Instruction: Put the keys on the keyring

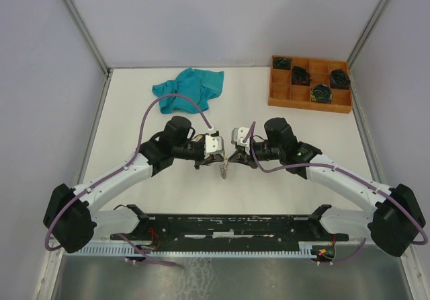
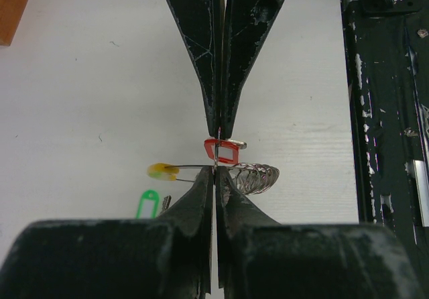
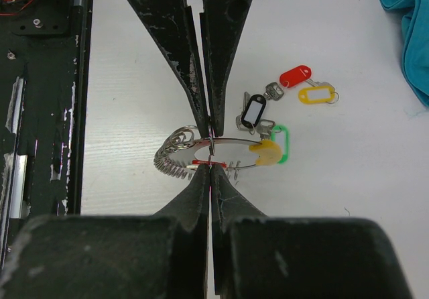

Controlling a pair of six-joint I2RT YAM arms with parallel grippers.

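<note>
One keyring between left fingers

I am working in a robotics lab cell, not a home or a shop. The white table sits boxed in by plain pale wall panels held in aluminium frame rails. The left arm and right arm stand on a scuffed black base plate at the near edge, with purple cable looped along them. The only goods out are props: a wooden compartment tray, a teal cloth and tagged keys.
</note>
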